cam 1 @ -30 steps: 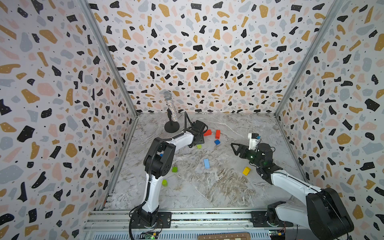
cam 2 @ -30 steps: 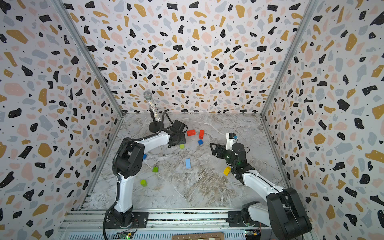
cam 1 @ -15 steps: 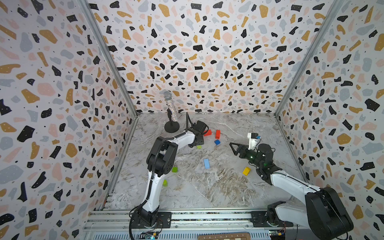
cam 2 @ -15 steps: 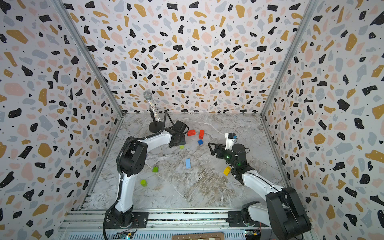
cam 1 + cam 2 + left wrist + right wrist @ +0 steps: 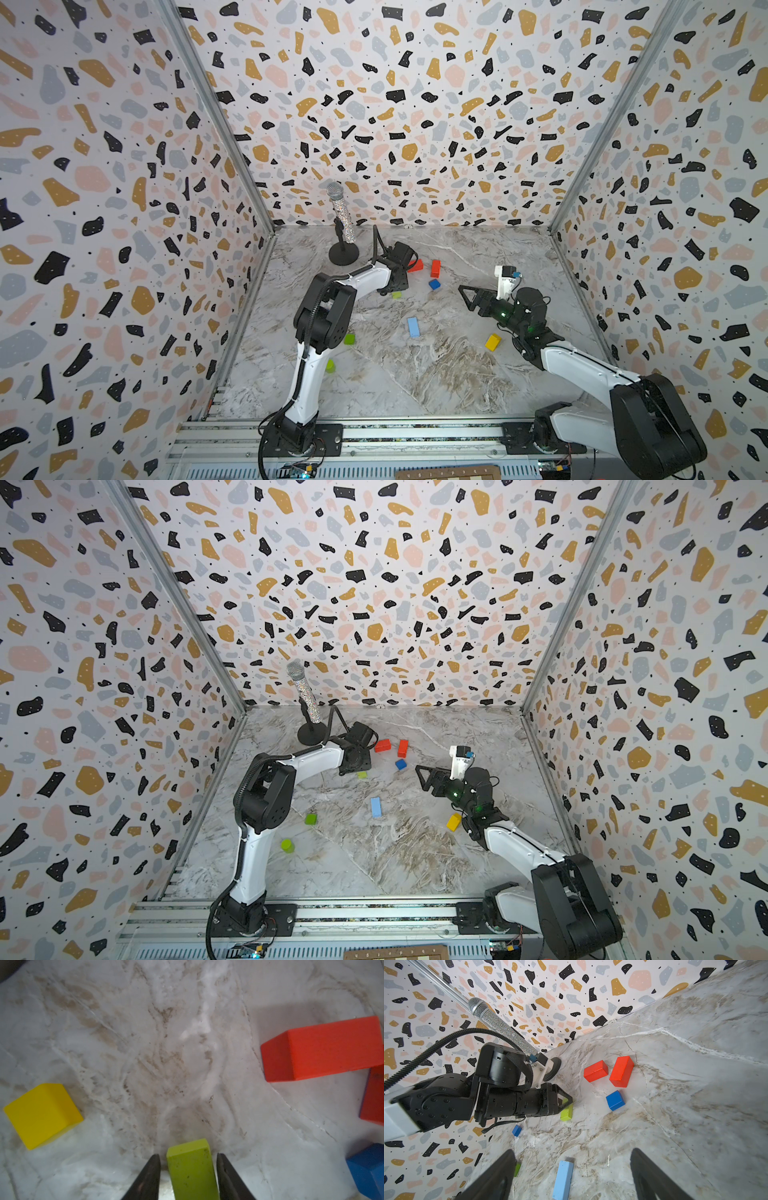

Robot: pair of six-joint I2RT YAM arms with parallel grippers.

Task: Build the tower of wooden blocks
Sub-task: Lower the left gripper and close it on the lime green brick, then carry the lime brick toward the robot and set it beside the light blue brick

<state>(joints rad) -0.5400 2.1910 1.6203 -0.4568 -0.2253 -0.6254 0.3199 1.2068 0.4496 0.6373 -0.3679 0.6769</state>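
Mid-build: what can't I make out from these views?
- Whether the left claw grips the lime block: the left wrist view's lower edge cuts off the contact; its wrist hides it in both top views.
- The second red brick, the blue cube: cut by the left wrist view's edge.
- The small blue block: behind the left arm in both top views.

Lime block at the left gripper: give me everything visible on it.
The lime-green block is a small painted wooden brick, matte, with a few dark specks, lying flat on the marble tabletop. The left gripper straddles it, a thin gap showing at each finger, so not yet clamped. No other block touches it.
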